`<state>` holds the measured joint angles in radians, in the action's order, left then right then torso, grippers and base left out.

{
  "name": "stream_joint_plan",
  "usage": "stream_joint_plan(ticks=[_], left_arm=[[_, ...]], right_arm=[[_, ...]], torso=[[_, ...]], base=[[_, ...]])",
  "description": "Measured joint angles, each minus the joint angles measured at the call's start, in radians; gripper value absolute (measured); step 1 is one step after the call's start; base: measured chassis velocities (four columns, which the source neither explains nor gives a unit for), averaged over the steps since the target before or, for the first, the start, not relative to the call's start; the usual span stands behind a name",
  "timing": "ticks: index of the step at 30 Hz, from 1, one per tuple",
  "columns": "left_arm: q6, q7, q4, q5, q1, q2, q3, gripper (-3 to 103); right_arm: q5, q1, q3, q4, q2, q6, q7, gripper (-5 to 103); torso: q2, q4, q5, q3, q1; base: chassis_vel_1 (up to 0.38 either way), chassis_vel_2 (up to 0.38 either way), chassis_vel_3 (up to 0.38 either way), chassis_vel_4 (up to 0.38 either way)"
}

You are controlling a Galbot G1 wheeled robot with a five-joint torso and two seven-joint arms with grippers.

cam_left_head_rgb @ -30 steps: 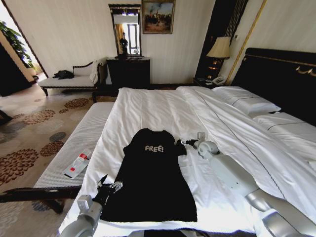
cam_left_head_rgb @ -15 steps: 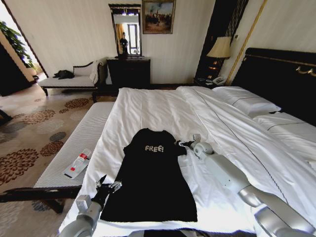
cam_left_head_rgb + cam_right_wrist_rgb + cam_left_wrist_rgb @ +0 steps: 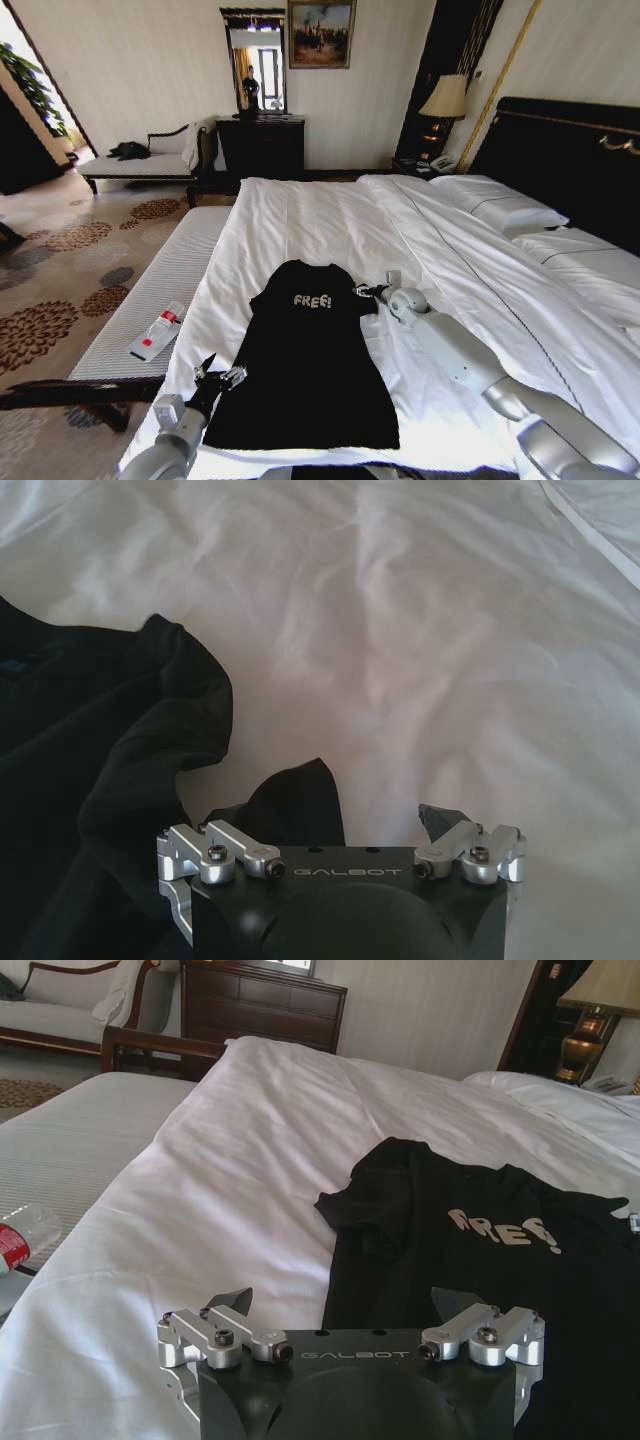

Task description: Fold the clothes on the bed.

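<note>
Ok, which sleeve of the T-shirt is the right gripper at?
The right gripper is at the sleeve on the pillow side of the black T-shirt, its fingers open. The other sleeve faces the bench, with no gripper near.

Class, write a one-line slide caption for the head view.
Black T-shirt lies flat on the bed; open left gripper at its side edge, right gripper at its sleeve.

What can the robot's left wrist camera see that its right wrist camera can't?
Left wrist view: the white FREE! lettering on the shirt's chest, a dark wooden dresser across the room, a lamp, and the open left gripper at the shirt's side edge.

Right wrist view: a close look at one sleeve, with the open right gripper right beside it.

Both: the black T-shirt lying on the bed with its white duvet.
</note>
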<state>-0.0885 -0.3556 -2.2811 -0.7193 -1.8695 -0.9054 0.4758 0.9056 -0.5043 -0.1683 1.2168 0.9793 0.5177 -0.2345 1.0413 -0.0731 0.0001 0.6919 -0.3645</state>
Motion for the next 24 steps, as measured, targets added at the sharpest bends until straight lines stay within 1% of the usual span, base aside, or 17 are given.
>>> stream_joint_plan(ticks=[4, 5, 7, 8, 13, 15, 16, 18, 19, 20, 21, 24], left_arm=[[0.001, 0.001, -0.001, -0.002, -0.006, -0.006, 0.007, 100], [0.002, 0.001, -0.001, -0.004, -0.005, -0.007, 0.007, 100], [0.002, 0.0, -0.002, -0.013, -0.002, -0.007, 0.007, 100], [-0.001, -0.004, -0.002, -0.025, 0.001, -0.008, 0.006, 100], [-0.003, -0.009, -0.005, -0.035, 0.002, -0.013, 0.004, 100], [-0.003, -0.008, -0.007, -0.034, -0.005, -0.015, 0.007, 100], [-0.003, -0.008, -0.007, -0.034, -0.005, -0.015, 0.007, 100], [-0.003, -0.007, -0.007, -0.032, -0.008, -0.016, 0.007, 100], [-0.003, -0.007, -0.007, -0.031, -0.009, -0.016, 0.007, 100], [-0.003, -0.007, -0.007, -0.029, -0.009, -0.016, 0.007, 100], [-0.003, -0.007, -0.007, -0.029, -0.009, -0.016, 0.007, 100], [-0.002, -0.006, -0.004, -0.026, -0.005, -0.018, 0.003, 100]], right_arm=[[-0.003, 0.006, -0.011, -0.014, 0.003, -0.003, 0.006, 95], [-0.003, 0.008, -0.016, -0.016, 0.007, -0.004, 0.006, 92], [-0.004, 0.01, -0.02, -0.02, 0.012, -0.005, 0.006, 90], [-0.008, 0.013, -0.023, -0.024, 0.016, -0.005, 0.006, 88], [-0.038, 0.022, -0.037, -0.052, 0.035, -0.018, 0.007, 84], [-0.045, 0.025, -0.039, -0.064, 0.043, -0.028, 0.005, 74], [-0.045, 0.025, -0.039, -0.064, 0.043, -0.028, 0.005, 74], [-0.048, 0.027, -0.039, -0.071, 0.045, -0.039, 0.003, 63], [-0.049, 0.028, -0.039, -0.073, 0.045, -0.042, 0.002, 63], [-0.049, 0.028, -0.039, -0.073, 0.046, -0.043, 0.001, 57], [-0.049, 0.028, -0.039, -0.073, 0.046, -0.043, 0.001, 57], [-0.049, 0.026, -0.037, -0.069, 0.043, -0.047, -0.002, 41]], torso=[[0.0, 0.0, -0.0002, 0.0, 0.0], [0.0, -0.0002, -0.0003, 0.0, 0.0], [0.0, -0.0001, -0.0002, 0.0, 0.0], [0.0, 0.0, -0.0002, 0.0, 0.0], [0.0, -0.0001, -0.0002, 0.0, 0.0], [0.0, 0.0, 0.0001, 0.0, 0.0], [0.0, 0.0, 0.0001, 0.0, 0.0], [0.0, 0.0001, -0.0001, 0.0, 0.0], [0.0, 0.0, -0.0002, 0.0, 0.0], [0.0, 0.0, -0.0002, 0.0, 0.0], [0.0, 0.0, -0.0002, 0.0, 0.0], [0.0, 0.0, -0.0001, 0.0, 0.0]], base=[[0.0, 0.0, 0.0, 0.0], [0.0, 0.0, 0.0, 0.0], [0.0, 0.0, 0.0, 0.0], [0.0, 0.0, 0.0, 0.0], [0.0, 0.0, 0.0, 0.0], [0.0, 0.0, 0.0, 0.0], [0.0, 0.0, 0.0, 0.0], [0.0, 0.0, 0.0, 0.0], [0.0, 0.0, 0.0, 0.0], [0.0, 0.0, 0.0, 0.0], [0.0, 0.0, 0.0, 0.0], [0.0, 0.0, 0.0, 0.0]])
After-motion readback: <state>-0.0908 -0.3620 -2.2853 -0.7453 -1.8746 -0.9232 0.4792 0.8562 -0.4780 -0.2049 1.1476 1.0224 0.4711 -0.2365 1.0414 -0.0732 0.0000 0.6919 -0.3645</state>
